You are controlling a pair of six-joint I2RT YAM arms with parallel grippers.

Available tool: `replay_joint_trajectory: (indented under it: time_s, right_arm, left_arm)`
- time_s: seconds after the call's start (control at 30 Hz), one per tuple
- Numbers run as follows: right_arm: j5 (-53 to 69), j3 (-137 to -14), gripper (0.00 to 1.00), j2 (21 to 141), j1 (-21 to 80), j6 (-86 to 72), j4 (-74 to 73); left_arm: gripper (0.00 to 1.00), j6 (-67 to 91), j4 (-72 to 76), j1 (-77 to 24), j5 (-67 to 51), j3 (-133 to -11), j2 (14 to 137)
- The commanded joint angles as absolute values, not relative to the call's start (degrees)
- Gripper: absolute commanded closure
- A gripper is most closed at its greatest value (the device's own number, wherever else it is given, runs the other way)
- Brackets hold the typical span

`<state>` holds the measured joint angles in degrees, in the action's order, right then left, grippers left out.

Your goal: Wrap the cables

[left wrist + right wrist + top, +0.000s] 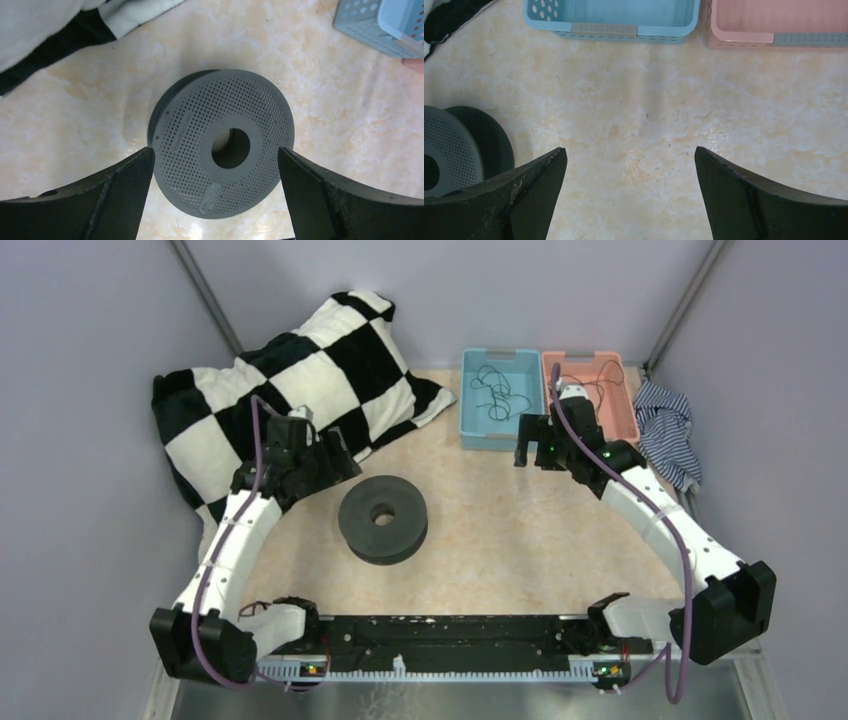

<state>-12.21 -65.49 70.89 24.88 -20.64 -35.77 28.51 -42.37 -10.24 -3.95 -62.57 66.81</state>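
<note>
1. Top view: cables (497, 393) tangled in blue bin (500, 354) and pink bin (590, 355), just beyond right jaws; spool (383, 519) near left jaws.
2. Left wrist: left jaws released, spool between them.
3. Right wrist: right jaws released, bare counter (634, 130) between.

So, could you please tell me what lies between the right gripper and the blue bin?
Only bare tabletop, seen in the right wrist view, separates the open right gripper from the blue bin.
</note>
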Motion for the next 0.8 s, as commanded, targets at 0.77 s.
replay_joint_trajectory:
  time_s: [0.77]
  right_arm:
    - [-7.05,-63.81,0.01,69.28,24.89,-22.77,-31.53]
  left_arm:
    - [0.02,39.66,-11.47,10.3,-58.3,-26.32,59.33]
